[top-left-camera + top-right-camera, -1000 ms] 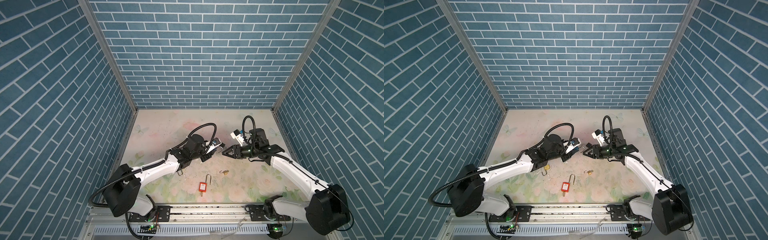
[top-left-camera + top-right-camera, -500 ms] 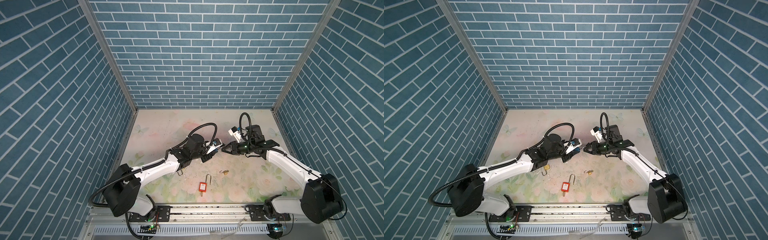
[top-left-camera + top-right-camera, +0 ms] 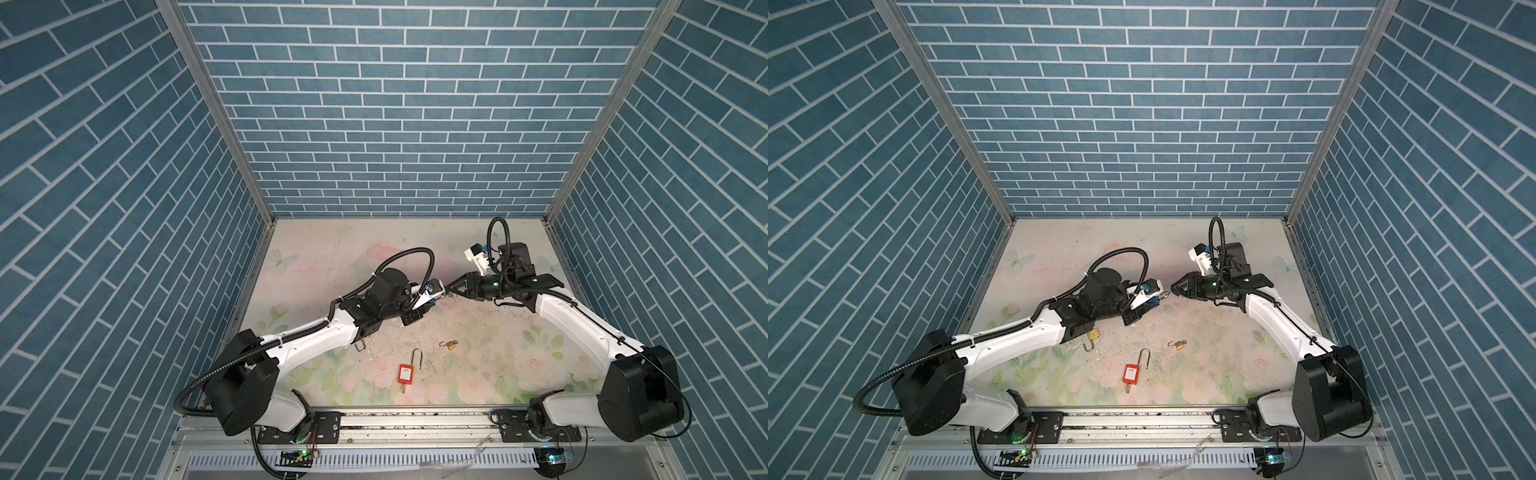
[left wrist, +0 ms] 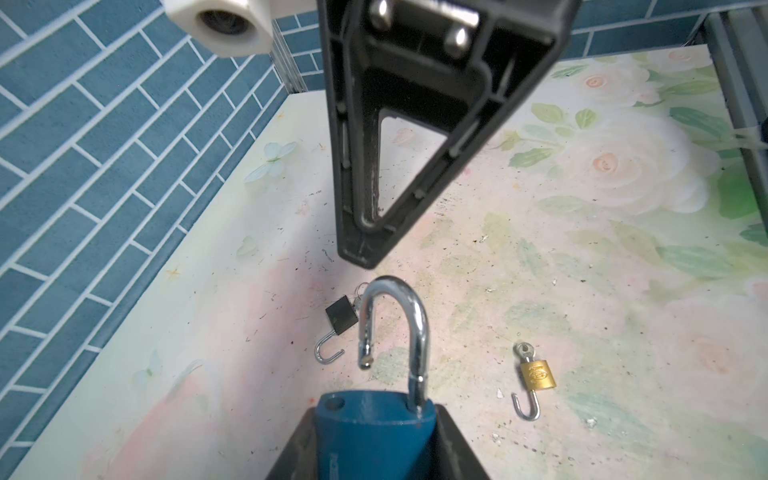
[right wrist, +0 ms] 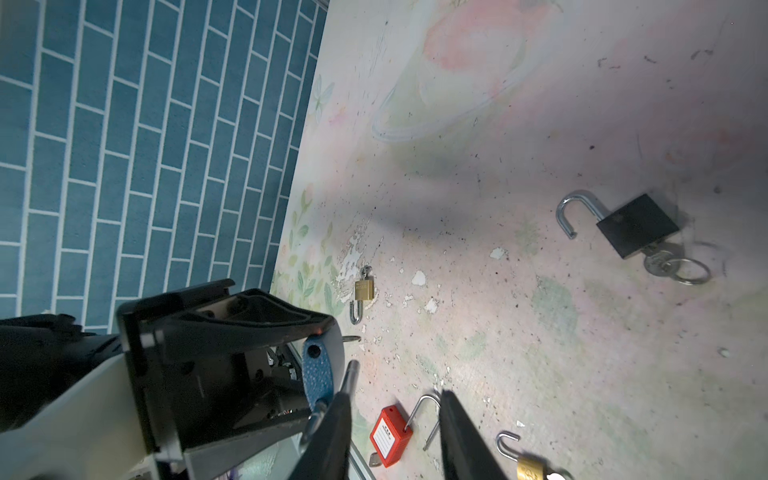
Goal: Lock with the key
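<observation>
A blue padlock (image 4: pixel 374 419) sits in my left gripper (image 4: pixel 376 457), which is shut on its body. Its steel shackle (image 4: pixel 417 332) stands open, free end out of the hole. My right gripper (image 5: pixel 395 440) is open, nothing between its fingers. One right fingertip (image 4: pixel 361 253) hangs just above the shackle's bend. In both top views the two grippers meet at mid-table, left (image 3: pixel 432 291) and right (image 3: pixel 453 289). No key shows in the blue padlock. A ringed key (image 5: pixel 665 262) sticks in a black padlock (image 5: pixel 636 224) lying on the table.
A red padlock (image 3: pixel 406 373) with an open shackle lies near the front edge. A small brass padlock (image 3: pixel 451 344) lies to its right. Another brass padlock (image 3: pixel 1093 334) lies by the left forearm. Blue brick walls enclose three sides.
The right wrist has shifted a little toward the back while its fingertips stay at the blue padlock's shackle. The left arm and its padlock have not moved.
</observation>
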Controlling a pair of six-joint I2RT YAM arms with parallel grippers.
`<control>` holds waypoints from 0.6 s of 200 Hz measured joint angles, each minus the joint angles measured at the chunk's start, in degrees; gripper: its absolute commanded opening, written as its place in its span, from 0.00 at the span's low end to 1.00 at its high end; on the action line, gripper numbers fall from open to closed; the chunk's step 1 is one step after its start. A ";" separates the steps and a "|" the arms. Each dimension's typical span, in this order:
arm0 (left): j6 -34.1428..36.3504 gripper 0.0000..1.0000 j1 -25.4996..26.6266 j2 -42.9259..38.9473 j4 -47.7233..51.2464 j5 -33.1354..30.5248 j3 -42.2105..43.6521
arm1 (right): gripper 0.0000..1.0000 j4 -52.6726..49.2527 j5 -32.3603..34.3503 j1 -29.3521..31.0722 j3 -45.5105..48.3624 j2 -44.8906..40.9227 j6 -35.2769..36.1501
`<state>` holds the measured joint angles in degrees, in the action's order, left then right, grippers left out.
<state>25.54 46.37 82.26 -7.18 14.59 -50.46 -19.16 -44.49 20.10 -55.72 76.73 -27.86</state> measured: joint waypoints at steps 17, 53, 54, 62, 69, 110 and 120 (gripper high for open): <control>1.90 0.00 0.00 -0.11 -0.83 0.04 1.57 | 0.41 0.37 -1.81 -0.42 0.09 -0.90 -0.90; 4.85 0.00 0.02 -0.28 -1.27 0.07 3.58 | 0.45 0.50 -4.70 1.05 0.31 -1.22 -1.99; 4.92 0.00 0.02 -0.28 -1.29 0.07 3.58 | 0.45 0.50 -4.74 1.11 0.31 -1.22 -1.99; 5.20 0.00 0.04 -0.33 -1.66 0.02 3.58 | 0.45 0.52 -5.09 1.79 0.31 -1.22 -2.16; 5.35 0.00 0.04 -0.35 -1.84 0.02 3.58 | 0.46 0.50 -5.20 2.54 0.31 -1.20 -2.29; 5.75 0.00 0.07 -0.44 -2.36 -0.46 3.58 | 0.46 0.46 -4.57 4.83 0.48 -0.48 -2.32; 5.79 0.00 0.11 -0.50 -2.45 -0.63 3.58 | 0.45 0.48 -4.35 4.94 0.59 -0.15 -2.34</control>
<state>31.33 46.48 81.76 -9.63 13.96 -46.87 -18.68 -48.84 25.04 -55.13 76.58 -30.20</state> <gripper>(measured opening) 0.406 0.457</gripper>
